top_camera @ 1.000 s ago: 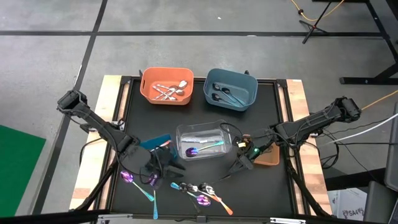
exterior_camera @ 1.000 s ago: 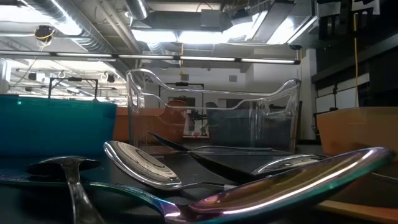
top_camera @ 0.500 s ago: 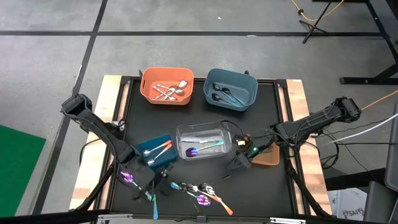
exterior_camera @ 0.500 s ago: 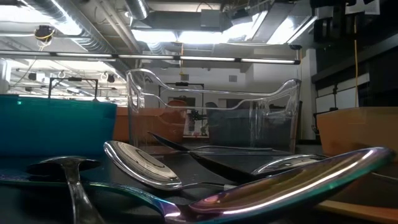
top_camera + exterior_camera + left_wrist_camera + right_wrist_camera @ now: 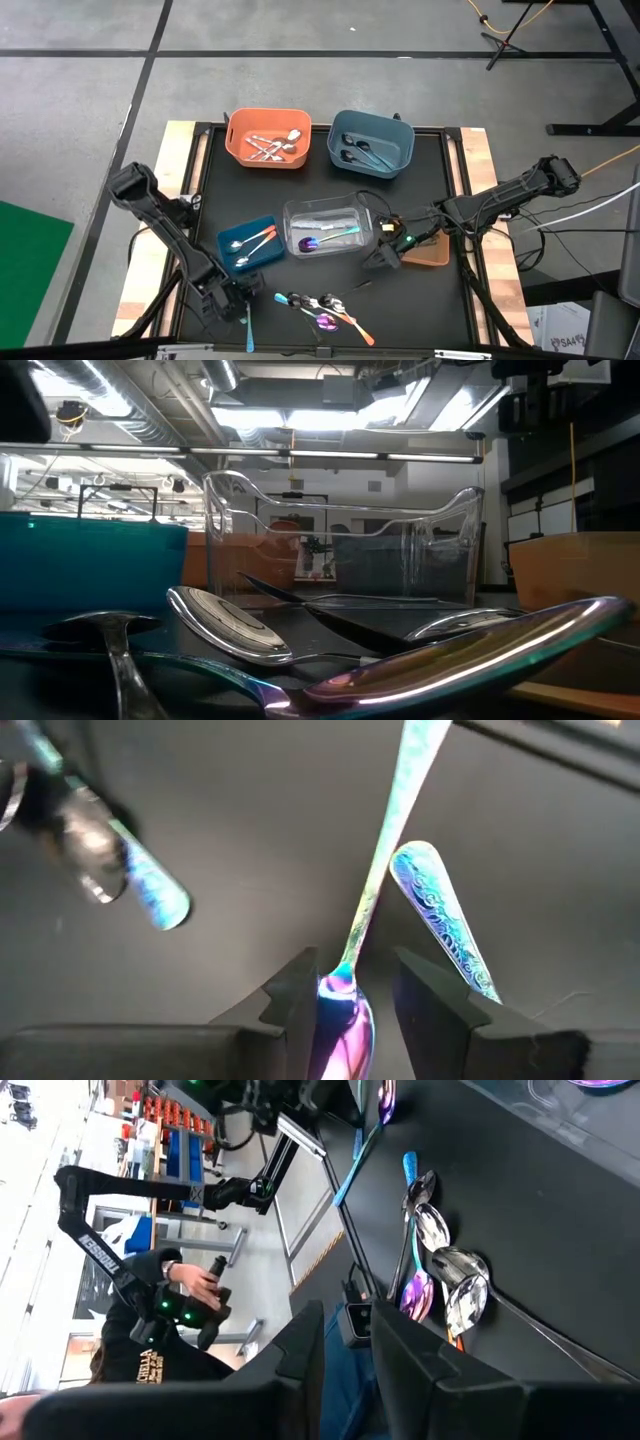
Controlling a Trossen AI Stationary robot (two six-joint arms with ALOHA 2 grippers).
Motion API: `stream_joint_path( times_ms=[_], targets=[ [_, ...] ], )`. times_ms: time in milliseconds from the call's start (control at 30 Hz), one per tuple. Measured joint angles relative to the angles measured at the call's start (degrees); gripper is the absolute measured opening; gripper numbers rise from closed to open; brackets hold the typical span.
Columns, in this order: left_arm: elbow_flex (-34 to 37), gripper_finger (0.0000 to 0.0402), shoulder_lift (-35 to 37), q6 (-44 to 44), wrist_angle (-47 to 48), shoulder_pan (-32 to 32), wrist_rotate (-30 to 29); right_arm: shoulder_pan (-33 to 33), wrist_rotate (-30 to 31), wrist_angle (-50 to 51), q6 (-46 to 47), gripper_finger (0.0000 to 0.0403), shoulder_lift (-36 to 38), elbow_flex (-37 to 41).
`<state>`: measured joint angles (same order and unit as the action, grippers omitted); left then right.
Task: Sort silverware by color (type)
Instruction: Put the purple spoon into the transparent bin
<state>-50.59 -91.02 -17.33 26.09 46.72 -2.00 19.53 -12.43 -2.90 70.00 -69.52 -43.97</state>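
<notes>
Several spoons (image 5: 322, 305), some legible writing

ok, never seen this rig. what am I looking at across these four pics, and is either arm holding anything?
Two robot arms sorting cutlery on a black table. One camera looks straight down, one sits at table height among the spoons, and one rides on each wrist.

Bins: orange bin with silver pieces, blue bin with dark ones, clear bin with iridescent ones, small teal bin with coloured-handle ones. A loose pile lies at the front edge.

The left gripper is at the front left, fingers open on either side of an iridescent spoon lying on the table. The right gripper hangs beside the clear bin, open and empty. Nothing is held.
</notes>
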Motion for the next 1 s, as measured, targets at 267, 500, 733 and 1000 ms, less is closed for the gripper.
stream_joint_path(
  times_ms=[267,500,733,1000],
  targets=[
    [0.00,0.0120,-4.85,-4.43,-2.54,0.20,-0.49,0.00,0.04,0.00,0.00,0.0076,0.00,0.00],
    [-0.09,0.0120,-6.65,-5.76,-4.48,-0.52,0.01,0.00,0.03,0.01,0.00,0.0076,0.00,0.00],
    [-0.09,0.0090,-6.76,-5.77,-4.55,-1.39,0.95,0.00,0.04,0.02,-0.02,0.0076,0.00,0.00],
    [-0.04,0.0034,-6.87,-5.82,-4.79,-2.47,3.02,0.00,0.04,0.02,-0.02,0.0076,0.00,0.00]
  ],
)
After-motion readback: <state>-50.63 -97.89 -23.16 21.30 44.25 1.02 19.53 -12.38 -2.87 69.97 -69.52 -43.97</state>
